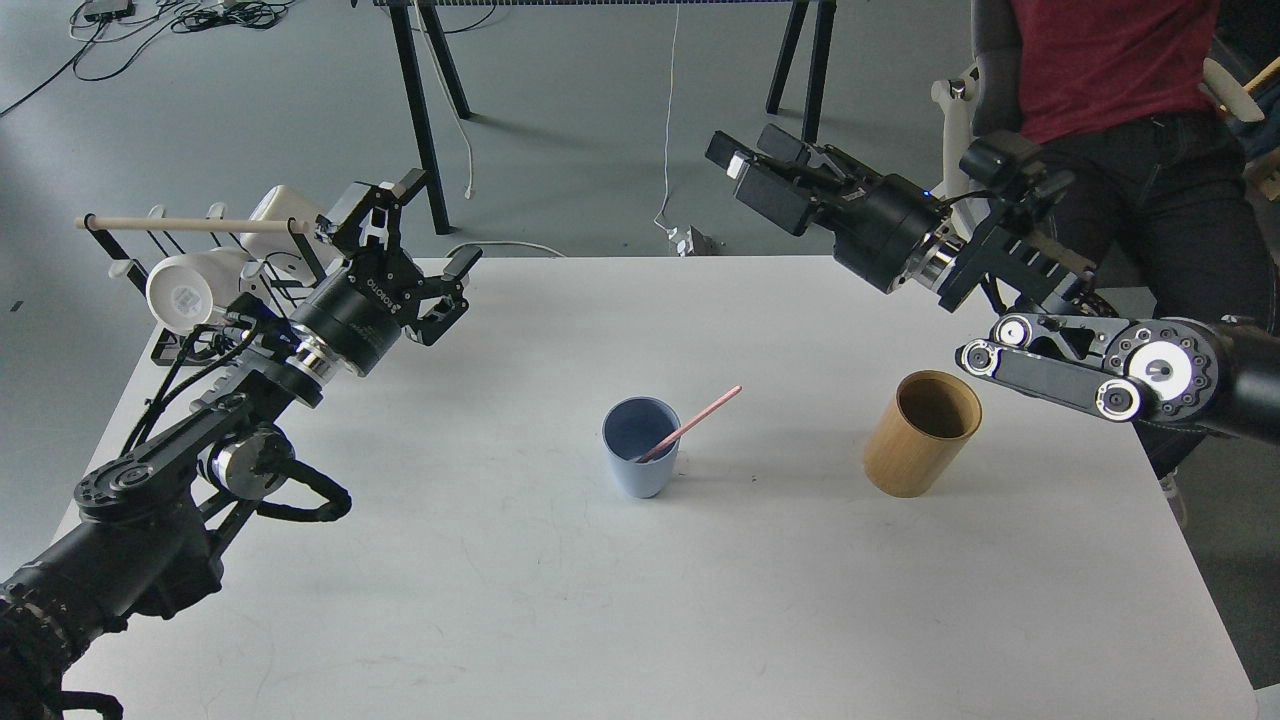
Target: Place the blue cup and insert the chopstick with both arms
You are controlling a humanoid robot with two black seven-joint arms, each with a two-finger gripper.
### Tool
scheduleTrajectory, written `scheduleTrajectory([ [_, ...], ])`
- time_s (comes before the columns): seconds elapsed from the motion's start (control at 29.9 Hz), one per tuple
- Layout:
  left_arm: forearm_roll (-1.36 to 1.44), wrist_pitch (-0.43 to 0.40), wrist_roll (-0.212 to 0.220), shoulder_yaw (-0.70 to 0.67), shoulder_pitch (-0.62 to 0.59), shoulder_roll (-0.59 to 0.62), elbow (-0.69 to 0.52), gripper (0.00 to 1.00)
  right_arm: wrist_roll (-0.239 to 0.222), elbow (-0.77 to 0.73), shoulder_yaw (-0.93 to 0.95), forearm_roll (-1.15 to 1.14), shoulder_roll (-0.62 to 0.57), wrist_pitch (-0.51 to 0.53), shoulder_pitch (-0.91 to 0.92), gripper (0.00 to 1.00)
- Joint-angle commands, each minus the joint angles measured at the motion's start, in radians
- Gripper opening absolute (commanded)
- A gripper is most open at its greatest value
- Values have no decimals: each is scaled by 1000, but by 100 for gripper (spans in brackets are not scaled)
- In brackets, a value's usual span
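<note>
Standing upright at table [420, 600] centre, blue cup [640, 462] is holding chopstick [690, 425], leaning right. Left gripper [425, 235] fingers spread, empty; right gripper [745, 165] fingers: spread, empty.

- A robotics lab or test room: a plain white table [560, 620] stands on a bare grey floor [560, 130], test props set out on it.
- Black cables [180, 15] lie loose across the floor, and a white cord [668, 110] hangs to a power strip [688, 240].
- Black trestle legs [420, 110] stand behind; a person in a red shirt [1110, 60] sits beside the table.
</note>
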Motion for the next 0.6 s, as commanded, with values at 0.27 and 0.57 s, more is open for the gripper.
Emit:
scheduleTrajectory([
  [0.27,-5,0,0,-73,-12,34,-1,98,0,257,338,582,-108,70,-242,86],
  [0.57,-5,0,0,-99,-12,83,-1,98,0,252,535,689,-105,562,-411,94],
])
